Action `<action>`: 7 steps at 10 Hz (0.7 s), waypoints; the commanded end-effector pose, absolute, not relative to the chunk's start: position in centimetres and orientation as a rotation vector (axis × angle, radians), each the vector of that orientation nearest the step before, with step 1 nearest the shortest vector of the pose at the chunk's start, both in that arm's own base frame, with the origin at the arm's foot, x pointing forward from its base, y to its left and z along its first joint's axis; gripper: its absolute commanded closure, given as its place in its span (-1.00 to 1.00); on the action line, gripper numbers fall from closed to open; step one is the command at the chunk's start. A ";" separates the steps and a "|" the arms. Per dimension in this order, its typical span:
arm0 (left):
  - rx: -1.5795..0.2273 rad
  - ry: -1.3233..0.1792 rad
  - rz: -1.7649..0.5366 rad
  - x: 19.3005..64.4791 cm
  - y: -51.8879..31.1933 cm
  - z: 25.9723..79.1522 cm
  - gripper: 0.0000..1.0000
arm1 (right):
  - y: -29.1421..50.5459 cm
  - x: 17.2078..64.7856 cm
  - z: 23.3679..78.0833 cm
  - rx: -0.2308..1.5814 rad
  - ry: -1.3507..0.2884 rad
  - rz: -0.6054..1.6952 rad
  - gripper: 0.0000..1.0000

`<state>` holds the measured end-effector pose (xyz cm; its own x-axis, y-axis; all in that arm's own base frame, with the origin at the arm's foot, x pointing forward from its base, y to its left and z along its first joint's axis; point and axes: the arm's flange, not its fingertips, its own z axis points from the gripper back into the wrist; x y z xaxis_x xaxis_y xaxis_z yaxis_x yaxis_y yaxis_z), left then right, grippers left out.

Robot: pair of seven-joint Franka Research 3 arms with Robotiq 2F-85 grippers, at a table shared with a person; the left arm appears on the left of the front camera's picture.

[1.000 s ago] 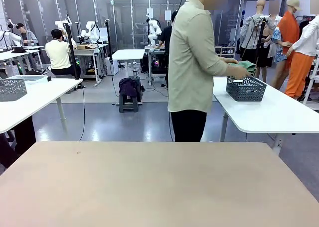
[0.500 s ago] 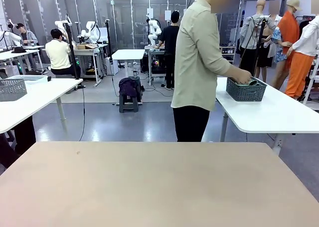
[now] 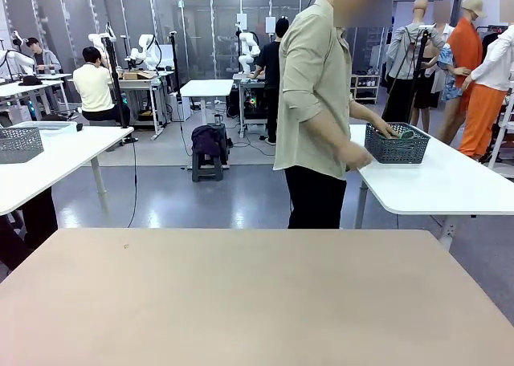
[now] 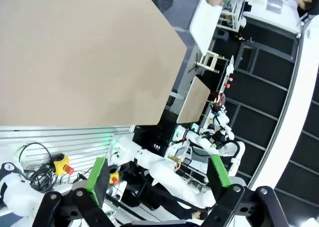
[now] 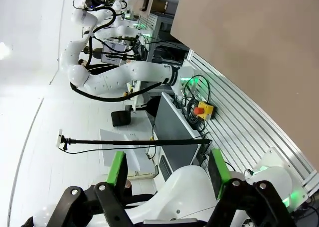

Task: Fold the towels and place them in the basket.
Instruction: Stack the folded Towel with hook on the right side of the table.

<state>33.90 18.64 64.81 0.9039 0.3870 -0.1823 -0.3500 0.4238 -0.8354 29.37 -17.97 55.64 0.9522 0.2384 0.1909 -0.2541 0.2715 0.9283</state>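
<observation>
The near table is a plain beige top with one small dark speck near its far-left edge. Behind it, to the right, a white table carries the basket — mint-green towels inside.

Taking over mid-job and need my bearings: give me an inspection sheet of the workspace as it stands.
Surface: tan table, bare in the front view.
Job's things: dark mesh basket on the white table to the right behind the person; a green towel lies in it, one hand at its rim.
Clutter: nothing seen on the tan table.
Grippers: left gripper open, holding nothing; right gripper open, holding nothing.
Cables: black cables run by the red stop button on the robot's base rail.
Surroundings: another grey basket on a white table at left; seated people and other workstations farther back.
</observation>
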 end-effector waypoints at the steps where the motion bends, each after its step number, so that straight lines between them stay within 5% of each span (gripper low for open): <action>1: -1.021 0.029 0.425 34.1 19.6 66.1 -1.00 | -17.9 28.5 55.6 1.295 -0.022 0.352 -0.65; 7: -1.011 0.182 0.341 34.5 20.4 65.6 -1.00 | -17.6 29.2 55.3 1.303 0.043 0.352 -0.65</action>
<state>34.45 19.38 65.15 0.9258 0.2355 -0.2956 -0.3738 0.4538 -0.8089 29.21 -16.70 54.79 0.9452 0.2669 0.1881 -0.2535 0.2366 0.9379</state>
